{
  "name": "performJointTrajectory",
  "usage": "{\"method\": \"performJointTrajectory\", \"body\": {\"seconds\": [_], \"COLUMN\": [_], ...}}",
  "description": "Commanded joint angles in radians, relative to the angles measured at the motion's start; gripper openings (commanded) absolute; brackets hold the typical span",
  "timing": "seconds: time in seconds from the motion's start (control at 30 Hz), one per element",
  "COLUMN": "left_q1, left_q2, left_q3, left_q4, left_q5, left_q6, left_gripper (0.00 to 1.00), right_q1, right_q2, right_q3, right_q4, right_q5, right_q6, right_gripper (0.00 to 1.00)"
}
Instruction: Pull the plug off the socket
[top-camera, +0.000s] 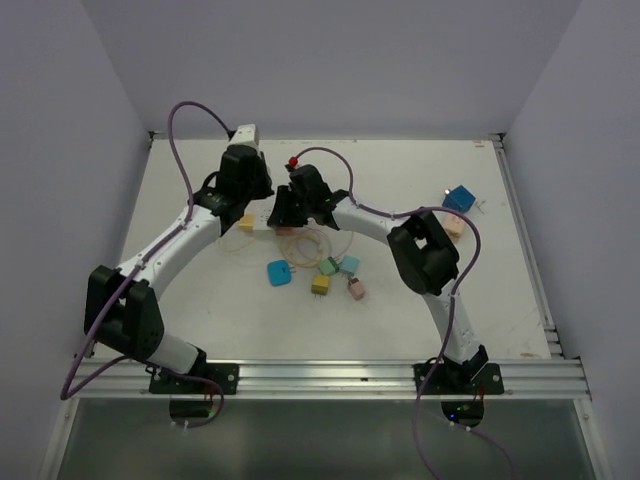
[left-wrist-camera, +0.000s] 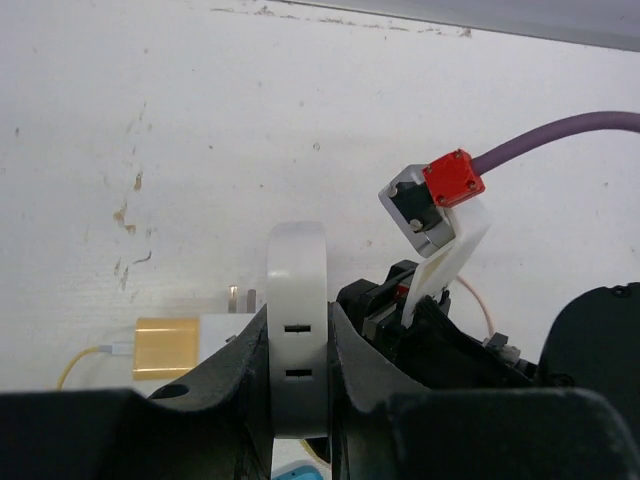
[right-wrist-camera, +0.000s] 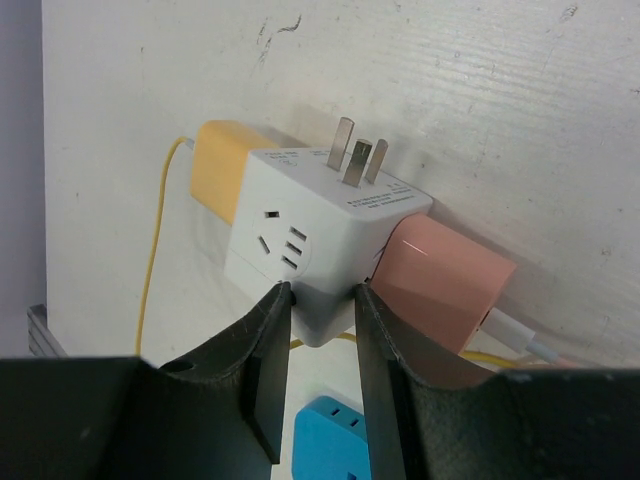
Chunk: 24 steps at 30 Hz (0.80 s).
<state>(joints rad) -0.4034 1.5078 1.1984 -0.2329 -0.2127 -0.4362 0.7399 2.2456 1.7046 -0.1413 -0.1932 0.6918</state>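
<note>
The socket (right-wrist-camera: 330, 215) is a white cube lying on the table with bare prongs (right-wrist-camera: 355, 150) pointing to the back. It carries a yellow plug (right-wrist-camera: 220, 170) on one side and a pink plug (right-wrist-camera: 440, 285) on the other. My right gripper (right-wrist-camera: 320, 292) is shut on the cube's near lower corner, between the two plugs. My left gripper (left-wrist-camera: 298, 315) is shut on a narrow white plug (left-wrist-camera: 297, 265) with two slots, well above the cube's prongs (left-wrist-camera: 240, 298) and the yellow plug (left-wrist-camera: 165, 347). That white piece is apart from the cube. From above, both grippers (top-camera: 250, 213) (top-camera: 281, 214) meet over the socket (top-camera: 262, 228).
Loose adapters lie nearer the arms: blue (top-camera: 279, 272), green (top-camera: 328, 266), teal (top-camera: 349, 264), olive (top-camera: 320, 285), pink (top-camera: 356, 289). A thin orange cable (top-camera: 310, 245) loops beside them. A blue cube (top-camera: 459, 198) and a peach one (top-camera: 453, 225) sit far right.
</note>
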Motion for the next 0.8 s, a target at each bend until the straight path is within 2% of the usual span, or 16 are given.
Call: {"method": "performJointTrajectory", "body": {"seconds": [0.0,0.2,0.3,0.4,0.47,0.57,0.63,0.7,0.77], "left_q1": [0.023,0.063,0.066,0.066,0.066,0.064,0.061,0.057,0.054], "left_q2": [-0.049,-0.168,-0.25,-0.333,-0.4,-0.491,-0.546,-0.575,-0.6], "left_q3": [0.027,-0.028,-0.085,-0.163,-0.244,-0.394,-0.469,-0.565,-0.647], "left_q4": [0.05,-0.008,-0.045,-0.072,-0.072,-0.019,0.021,0.047,0.095], "left_q5": [-0.022,0.01,0.073,0.191,0.321,0.472,0.524,0.539,0.553], "left_q6": [-0.024,-0.035,-0.026,-0.01,-0.022,-0.084,-0.126,-0.15,-0.182], "left_gripper": [0.0,0.0,0.0,0.0,0.0,0.01,0.01,0.01,0.02], "right_q1": [0.013,0.012,0.01,0.01,0.01,0.01,0.009,0.007,0.007], "right_q2": [0.089,0.002,-0.053,-0.119,-0.17,-0.246,-0.286,-0.349,-0.391], "right_q3": [-0.062,-0.043,-0.042,-0.048,-0.06,-0.082,-0.109,-0.129,-0.167], "right_q4": [-0.202,-0.159,-0.127,-0.115,-0.113,-0.115,-0.112,-0.116,-0.121], "right_q5": [0.054,-0.009,-0.058,-0.086,-0.089,-0.072,-0.06,-0.034,-0.014], "right_q6": [-0.044,-0.08,-0.103,-0.11,-0.121,-0.139,-0.153,-0.17,-0.192], "right_gripper": [0.34,0.38,0.41,0.44,0.47,0.53,0.63,0.71,0.74]}}
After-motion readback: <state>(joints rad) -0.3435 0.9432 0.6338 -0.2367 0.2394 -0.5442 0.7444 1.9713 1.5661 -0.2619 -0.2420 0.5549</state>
